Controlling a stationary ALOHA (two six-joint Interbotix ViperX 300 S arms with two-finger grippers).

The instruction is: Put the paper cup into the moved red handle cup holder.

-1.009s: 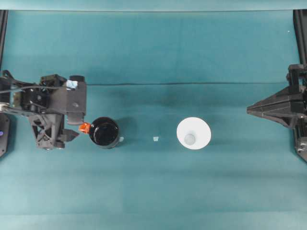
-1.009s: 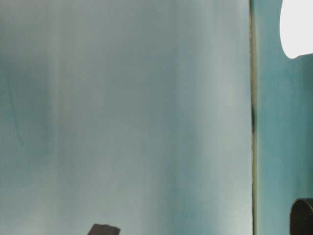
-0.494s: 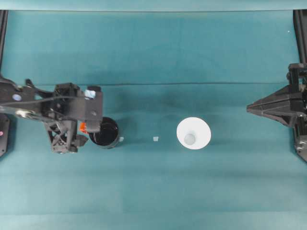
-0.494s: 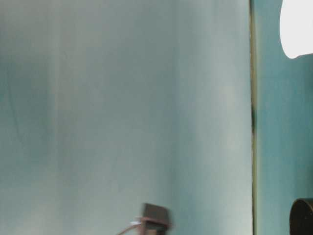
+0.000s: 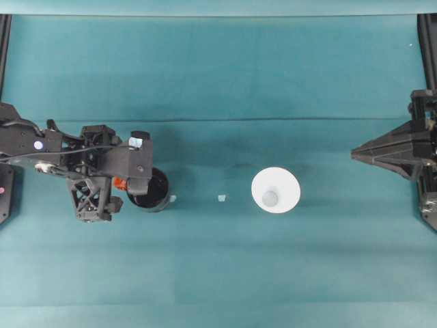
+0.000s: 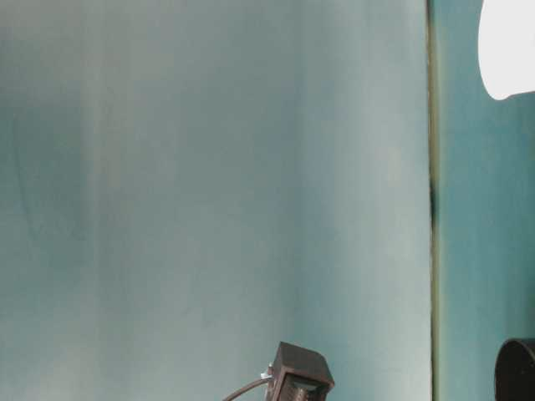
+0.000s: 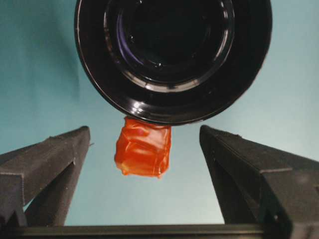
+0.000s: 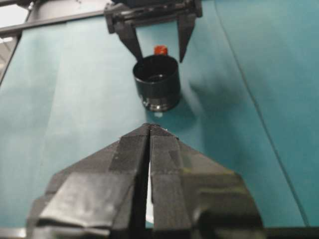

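Observation:
The red handle cup holder (image 5: pixel 154 191) is glossy black and stands upright on the table's left side. Its red-orange handle (image 7: pixel 143 147) points toward my left gripper (image 7: pixel 144 131). That gripper is open, with one finger (image 7: pixel 47 162) on each side of the handle and not touching it. The right wrist view shows the holder (image 8: pixel 157 82) with the left gripper (image 8: pixel 160 59) open behind it. The white paper cup (image 5: pixel 275 190) stands upright right of centre, apart from both grippers. My right gripper (image 5: pixel 356 156) is shut and empty at the right edge, its tips (image 8: pixel 149 127) pressed together.
Teal cloth (image 5: pixel 218 273) covers the table, with a fold line (image 5: pixel 259 120) running across it. A small white scrap (image 5: pixel 221 198) lies between holder and cup. In the table-level view the cup (image 6: pixel 507 46) and holder (image 6: pixel 518 372) sit at the picture's edge.
My left gripper has moved right toward the holder and now straddles its red handle. The holder, the cup and the right arm have stayed put.

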